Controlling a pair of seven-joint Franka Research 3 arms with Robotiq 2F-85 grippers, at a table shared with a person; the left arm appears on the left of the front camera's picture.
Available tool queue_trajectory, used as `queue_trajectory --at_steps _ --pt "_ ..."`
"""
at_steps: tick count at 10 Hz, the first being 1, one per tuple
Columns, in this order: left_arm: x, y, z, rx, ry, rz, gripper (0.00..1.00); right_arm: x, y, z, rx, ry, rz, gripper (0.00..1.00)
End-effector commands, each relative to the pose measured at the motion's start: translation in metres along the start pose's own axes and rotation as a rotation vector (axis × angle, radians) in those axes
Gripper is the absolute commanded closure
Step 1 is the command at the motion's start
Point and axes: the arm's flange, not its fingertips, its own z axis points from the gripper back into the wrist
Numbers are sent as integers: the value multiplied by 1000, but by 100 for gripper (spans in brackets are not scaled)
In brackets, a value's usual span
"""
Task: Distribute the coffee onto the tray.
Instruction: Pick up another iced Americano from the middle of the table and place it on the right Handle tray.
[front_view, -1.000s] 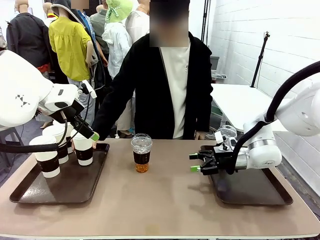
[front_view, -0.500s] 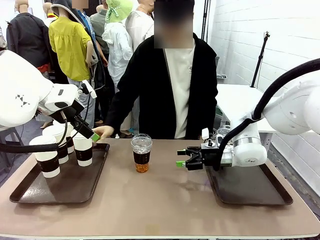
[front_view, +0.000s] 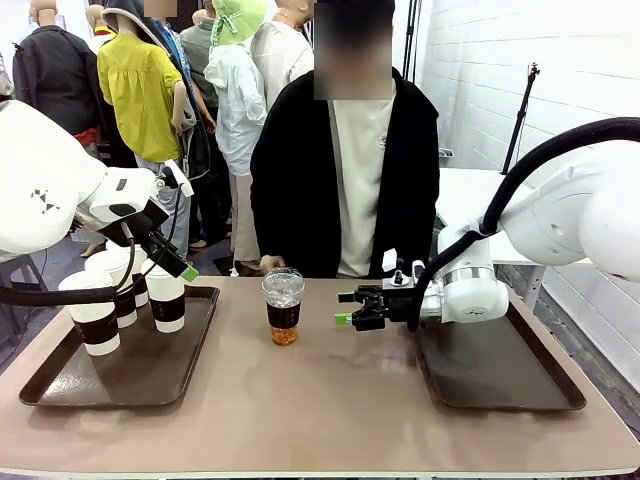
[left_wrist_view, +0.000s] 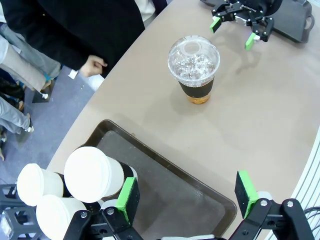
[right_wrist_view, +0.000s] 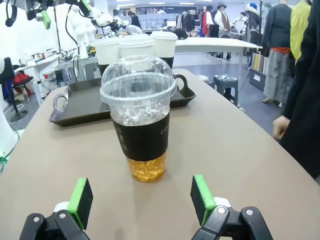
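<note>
Front view: a clear plastic dome-lidded cup of brown iced drink (front_view: 283, 305), wrapped in a black sleeve, stands on the bare tan table (front_view: 330, 420) near its middle, on neither tray. At the cup's 3 o'clock, near but apart from it, the right gripper (front_view: 345, 308) lies level with its green-padded jaws wide and nothing between them. A dark brown right tray (front_view: 500, 380) lies under that arm at the table's 3 o'clock side. At the 9 o'clock side a matching left tray (front_view: 130, 375) carries four white paper cups with white lids and black sleeves (front_view: 166, 297), grouped toward its 10 o'clock corner. The left gripper (front_view: 175, 266) hangs just above them; its opening cannot be told from here. A person in a black jacket (front_view: 300, 170) stands at 12 o'clock.

Left wrist view: the left gripper (left_wrist_view: 186, 195) stands wide open over the left tray (left_wrist_view: 165, 182), holding nothing. The white paper cups (left_wrist_view: 92, 172) sit at 9 o'clock of it, one just beside a pad. The dome-lidded cup (left_wrist_view: 194, 65) is at 12 o'clock, with the right gripper (left_wrist_view: 231, 32) beyond it and the person's hand (left_wrist_view: 92, 65) at 10 o'clock.

Right wrist view: the right gripper (right_wrist_view: 141, 197) is spread wide, and the dome-lidded cup (right_wrist_view: 140, 117) stands upright at 12 o'clock, ahead of the pads and untouched. The left tray (right_wrist_view: 85, 102) and white paper cups (right_wrist_view: 135, 47) lie behind it.
</note>
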Motion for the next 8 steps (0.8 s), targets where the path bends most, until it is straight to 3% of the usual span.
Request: queue_trajectory --at_steps 1,8 --pt "-2 1 -1 -15 -8 8 0 4 -4 -7 -5 12 -20 0" --pt "-2 1 -1 -15 -8 8 0 2 -5 -9 15 -3 -2 0"
